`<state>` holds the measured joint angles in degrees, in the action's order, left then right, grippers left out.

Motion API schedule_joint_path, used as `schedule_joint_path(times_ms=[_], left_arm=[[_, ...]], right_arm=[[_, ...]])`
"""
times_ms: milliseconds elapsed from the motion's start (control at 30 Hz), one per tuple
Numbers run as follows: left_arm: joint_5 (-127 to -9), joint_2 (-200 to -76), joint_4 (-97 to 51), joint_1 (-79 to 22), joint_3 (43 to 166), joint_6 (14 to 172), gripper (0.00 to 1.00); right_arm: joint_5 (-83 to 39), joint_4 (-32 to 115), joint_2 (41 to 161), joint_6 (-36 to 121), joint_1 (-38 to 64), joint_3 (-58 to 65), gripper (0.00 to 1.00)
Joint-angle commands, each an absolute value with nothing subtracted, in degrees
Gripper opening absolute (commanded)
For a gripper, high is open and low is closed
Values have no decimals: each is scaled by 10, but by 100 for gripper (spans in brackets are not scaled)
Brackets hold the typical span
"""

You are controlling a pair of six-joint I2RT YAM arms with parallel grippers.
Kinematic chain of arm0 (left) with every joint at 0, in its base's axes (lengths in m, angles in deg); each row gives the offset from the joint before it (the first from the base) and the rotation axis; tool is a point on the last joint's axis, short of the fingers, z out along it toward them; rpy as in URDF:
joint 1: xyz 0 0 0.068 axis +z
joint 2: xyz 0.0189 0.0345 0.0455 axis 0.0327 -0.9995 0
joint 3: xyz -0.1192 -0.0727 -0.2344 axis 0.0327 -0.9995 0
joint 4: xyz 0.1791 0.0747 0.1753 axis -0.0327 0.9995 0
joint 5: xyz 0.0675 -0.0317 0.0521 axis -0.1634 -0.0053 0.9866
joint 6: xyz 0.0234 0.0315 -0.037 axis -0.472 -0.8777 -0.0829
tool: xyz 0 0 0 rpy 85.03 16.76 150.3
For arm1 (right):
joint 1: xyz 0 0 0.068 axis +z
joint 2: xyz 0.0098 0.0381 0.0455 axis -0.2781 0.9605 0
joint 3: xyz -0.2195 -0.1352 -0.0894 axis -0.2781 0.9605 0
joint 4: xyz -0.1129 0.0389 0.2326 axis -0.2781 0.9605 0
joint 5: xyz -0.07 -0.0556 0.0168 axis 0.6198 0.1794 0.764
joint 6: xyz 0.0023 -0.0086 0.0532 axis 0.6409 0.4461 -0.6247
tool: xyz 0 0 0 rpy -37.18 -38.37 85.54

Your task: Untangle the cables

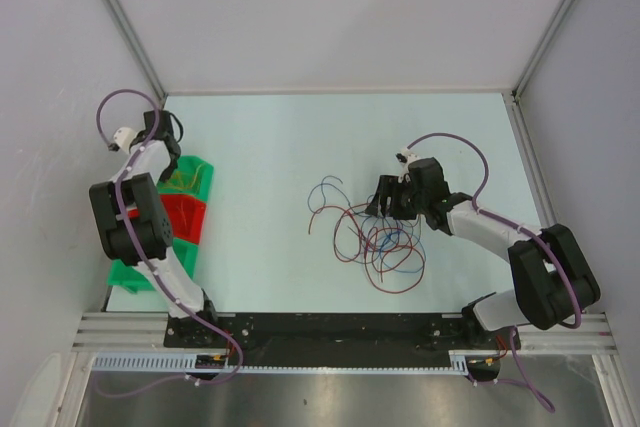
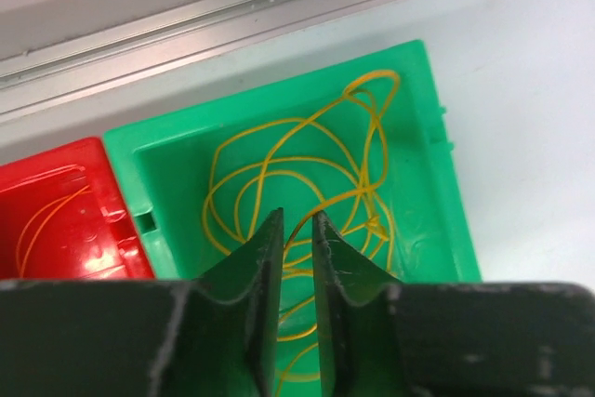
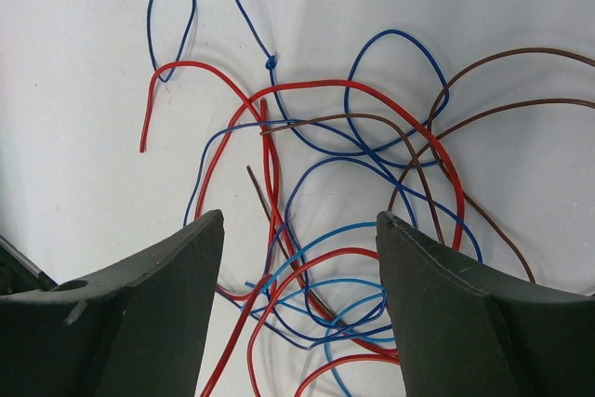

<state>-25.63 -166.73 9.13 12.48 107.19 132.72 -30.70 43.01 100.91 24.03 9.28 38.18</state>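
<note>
- Centrally, the cables [image 1: 372,239] lie in a tangled heap of red, blue and brown loops on the table [image 1: 270,147].
- Right gripper [image 1: 385,209] hovers at the heap's far edge, fingers spread wide, holding nothing.
- Left gripper [image 2: 297,230], fingers nearly pressed together, hangs over a green bin [image 2: 423,99] of yellow wires [image 2: 279,183], beside a red bin [image 2: 56,230].

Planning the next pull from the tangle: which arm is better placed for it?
The right. Its gripper hangs open directly over the tangled cables on the table. The left gripper, nearly shut, is off over the green bin of yellow wires.
</note>
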Motion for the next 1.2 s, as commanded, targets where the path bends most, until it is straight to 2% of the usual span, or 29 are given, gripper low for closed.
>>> schedule_joint_path(times_ms=[0, 133, 367, 533, 667, 933, 1167], left_arm=[[-243, -1608, 70, 122, 1058, 1341, 25], [-236, -1599, 81, 122, 1071, 1336, 43], [-247, -1560, 76, 120, 1077, 1318, 52], [-247, -1528, 75, 118, 1081, 1303, 71], [-245, -1513, 78, 118, 1082, 1300, 79], [-275, -1493, 75, 117, 1078, 1282, 81], [-258, -1453, 46, 36, 1063, 1223, 82]], right_arm=[[-315, 413, 1013, 237, 89, 383, 71], [-315, 413, 1013, 236, 88, 383, 71], [-316, 413, 1013, 237, 87, 383, 71], [-317, 413, 1013, 237, 87, 383, 71], [-317, 413, 1013, 237, 87, 383, 71], [-317, 413, 1013, 238, 87, 383, 71], [-317, 413, 1013, 238, 88, 383, 71]])
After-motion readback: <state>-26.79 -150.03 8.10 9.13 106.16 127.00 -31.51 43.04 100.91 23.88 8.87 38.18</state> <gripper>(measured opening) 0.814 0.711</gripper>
